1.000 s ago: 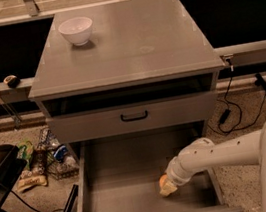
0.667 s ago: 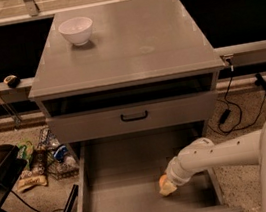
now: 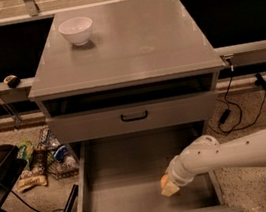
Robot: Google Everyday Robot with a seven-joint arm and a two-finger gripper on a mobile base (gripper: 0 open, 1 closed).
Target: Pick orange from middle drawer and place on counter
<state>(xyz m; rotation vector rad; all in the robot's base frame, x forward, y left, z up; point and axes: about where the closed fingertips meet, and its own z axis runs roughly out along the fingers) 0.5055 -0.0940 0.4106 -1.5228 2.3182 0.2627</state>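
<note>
The middle drawer [image 3: 120, 181] is pulled out at the bottom of the camera view and its bare grey floor shows. The orange [image 3: 163, 179] is held just above the drawer floor near the right front, mostly covered by my gripper [image 3: 169, 188]. The gripper reaches in from the right on its white arm [image 3: 217, 154] and is closed on the orange, just above the drawer floor. The grey counter [image 3: 126, 38] is the cabinet top above, with a faint round mark right of centre.
A white bowl [image 3: 76, 30] stands at the counter's back left. A closed drawer front with a black handle [image 3: 134, 116] sits above the open drawer. Bags and a wire basket [image 3: 48, 157] lie on the floor at left, cables [image 3: 227, 110] at right.
</note>
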